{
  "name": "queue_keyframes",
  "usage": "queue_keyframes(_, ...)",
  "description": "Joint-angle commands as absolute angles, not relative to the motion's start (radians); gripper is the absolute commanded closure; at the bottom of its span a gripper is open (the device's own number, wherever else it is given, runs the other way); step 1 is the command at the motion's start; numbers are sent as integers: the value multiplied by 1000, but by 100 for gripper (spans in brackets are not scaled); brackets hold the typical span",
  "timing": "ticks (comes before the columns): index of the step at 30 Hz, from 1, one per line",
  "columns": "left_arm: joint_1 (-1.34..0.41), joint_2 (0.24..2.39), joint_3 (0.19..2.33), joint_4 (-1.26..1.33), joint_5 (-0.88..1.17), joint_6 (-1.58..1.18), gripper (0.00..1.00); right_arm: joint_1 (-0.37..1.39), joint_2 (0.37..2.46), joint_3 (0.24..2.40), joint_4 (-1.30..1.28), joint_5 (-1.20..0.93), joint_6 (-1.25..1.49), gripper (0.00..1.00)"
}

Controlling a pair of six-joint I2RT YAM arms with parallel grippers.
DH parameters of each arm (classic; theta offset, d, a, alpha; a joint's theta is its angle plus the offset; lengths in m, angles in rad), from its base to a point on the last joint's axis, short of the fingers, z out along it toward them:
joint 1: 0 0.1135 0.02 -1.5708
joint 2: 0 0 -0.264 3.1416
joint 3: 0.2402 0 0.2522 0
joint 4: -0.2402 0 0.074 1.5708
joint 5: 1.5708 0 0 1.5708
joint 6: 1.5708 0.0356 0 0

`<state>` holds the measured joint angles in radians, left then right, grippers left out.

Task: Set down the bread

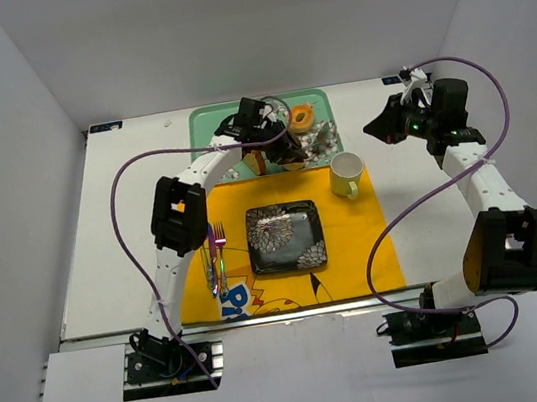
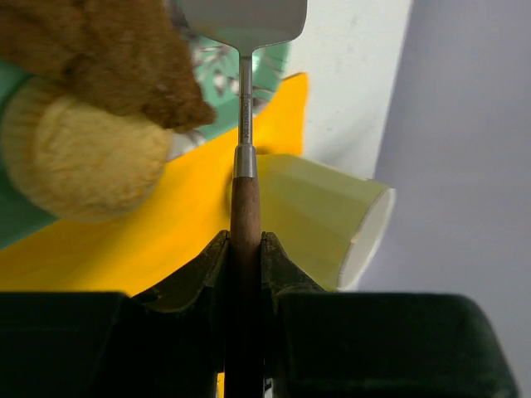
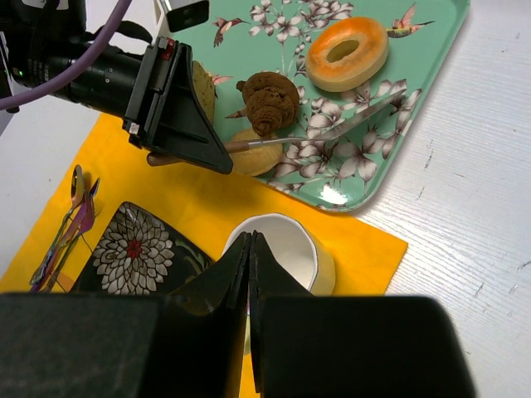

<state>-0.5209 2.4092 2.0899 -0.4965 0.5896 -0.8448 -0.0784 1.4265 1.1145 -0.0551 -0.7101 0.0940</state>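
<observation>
The bread, a golden ring (image 1: 302, 117), lies on the green floral tray (image 1: 207, 124), also in the right wrist view (image 3: 347, 52). My left gripper (image 1: 277, 145) is shut on the wooden handle of a spatula (image 2: 246, 224). Its metal blade (image 3: 365, 112) rests on the tray just near of the ring, apart from it. The ring is out of the left wrist view. My right gripper (image 1: 376, 128) is shut and empty, held in the air right of the tray, above the bare table.
A dark brown pastry (image 3: 270, 101) and a round tan bun (image 3: 253, 153) sit on the tray by the left gripper. A pale yellow mug (image 1: 346, 174), a black floral plate (image 1: 285, 238) and cutlery (image 1: 214, 260) lie on the yellow mat (image 1: 355, 239).
</observation>
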Motion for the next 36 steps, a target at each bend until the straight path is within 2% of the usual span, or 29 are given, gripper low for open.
queue_keyframes(1, -532, 2401, 2134, -566, 511, -758, 100, -84, 1414, 1112, -34, -718, 92, 95)
queue_keyframes(13, -549, 2448, 2187, -653, 373, -686, 100, -86, 1413, 1106, -31, -721, 100, 95)
queue_keyframes(36, -549, 2457, 2243, -727, 109, -784, 100, -87, 1407, 1091, -15, -727, 124, 95)
